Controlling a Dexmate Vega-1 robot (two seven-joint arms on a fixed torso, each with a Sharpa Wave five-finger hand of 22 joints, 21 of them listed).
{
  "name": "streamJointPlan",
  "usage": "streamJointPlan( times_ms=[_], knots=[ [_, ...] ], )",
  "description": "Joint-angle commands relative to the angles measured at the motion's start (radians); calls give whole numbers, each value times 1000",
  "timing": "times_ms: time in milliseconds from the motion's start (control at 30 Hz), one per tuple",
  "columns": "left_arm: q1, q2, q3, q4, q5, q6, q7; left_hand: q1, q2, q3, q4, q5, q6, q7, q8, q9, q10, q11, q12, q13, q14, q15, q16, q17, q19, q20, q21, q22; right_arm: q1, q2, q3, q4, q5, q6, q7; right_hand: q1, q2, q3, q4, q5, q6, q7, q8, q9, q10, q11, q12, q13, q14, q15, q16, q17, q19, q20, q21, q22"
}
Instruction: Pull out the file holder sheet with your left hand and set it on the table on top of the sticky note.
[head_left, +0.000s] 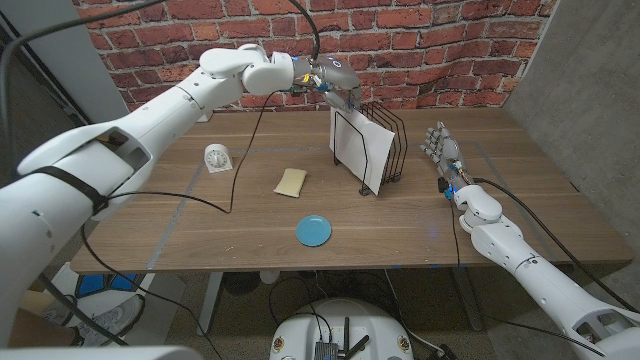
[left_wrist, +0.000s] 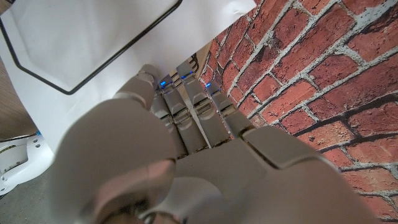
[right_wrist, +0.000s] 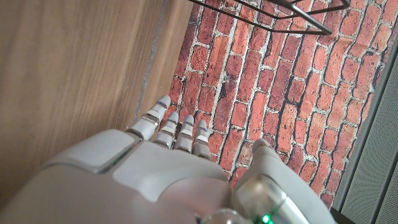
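- On my wooden table (head_left: 180, 235), a black wire file holder (head_left: 385, 140) holds a white sheet (head_left: 362, 148) upright.
- My left hand (head_left: 335, 82) reaches its top; grip unclear.
- Right hand (head_left: 441, 150) waits, fingers spread.
- Yellow sticky note (head_left: 291, 181) lies nearby.

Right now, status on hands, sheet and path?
Left hand at sheet top, grip unclear. Sheet in file holder. Right hand open, idle. Sticky note uncovered.

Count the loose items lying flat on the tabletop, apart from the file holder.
4: a white timer toward the left, a yellow sticky note mid-table, a blue disc nearer the front edge, and a white item at the back left. The last is mostly hidden by the left arm.
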Motion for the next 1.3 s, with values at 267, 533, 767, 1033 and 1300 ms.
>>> streamJointPlan(
  times_ms=[267, 533, 767, 1033, 1300],
  knots=[
    [-39, -13, 3, 39, -22, -37, -12, 1, 7, 9, 2, 0, 8, -1, 4, 3, 11, 0, 1, 4, 9, -80, 1, 3, 12, -159, 8, 1, 4, 5, -1, 2, -6, 3, -5, -3, 34, 6, -2, 4, 9, 5, 4, 4, 5, -4, 4, 2, 5, 6, 8, 1, 7, 0, 5, 3],
    [-42, -8, -6, 36, -60, -48, -47, 2, 9, 13, 2, 0, 17, -2, 6, 4, 17, 0, 0, 5, 12, -80, -2, 3, 15, -159, 7, 1, 0, 5, 0, -6, -7, 2, -13, -4, 35, 6, -3, 4, 9, 5, 4, 4, 5, -5, 4, 2, 5, 8, 8, 0, 8, 0, 5, 3],
    [-24, 15, -28, -12, -77, -37, -75, 7, 11, 15, 1, 1, 33, -6, 10, 5, 29, 1, 1, 6, 18, -81, -1, 5, 15, -160, 6, 1, 0, 6, -1, -12, -10, -3, -20, -4, 35, 6, -3, 4, 10, 5, 4, 4, 5, -5, 4, 2, 5, 8, 9, 0, 8, -1, 5, 3],
    [-1, 36, -56, -49, -72, -33, -64, 12, 9, 17, -1, 1, 41, -14, 11, 5, 36, 0, 0, 7, 25, -82, 0, 6, 16, -159, 5, 1, 6, 13, -6, -8, -13, -1, -18, -4, 37, 6, -3, 4, 11, 6, 5, 4, 6, -5, 4, 2, 6, 9, 10, 0, 8, -1, 5, 3],
    [15, 56, -83, -82, -69, -26, -57, 14, 8, 17, -1, 0, 45, -14, 10, 5, 42, 0, 0, 7, 26, -82, -1, 6, 17, -160, 5, 1, 3, 12, -8, -20, -19, -7, -30, -4, 37, 6, -4, 4, 11, 6, 4, 4, 8, -4, 5, 2, 5, 9, 10, 0, 8, -2, 5, 3]
  ],
)
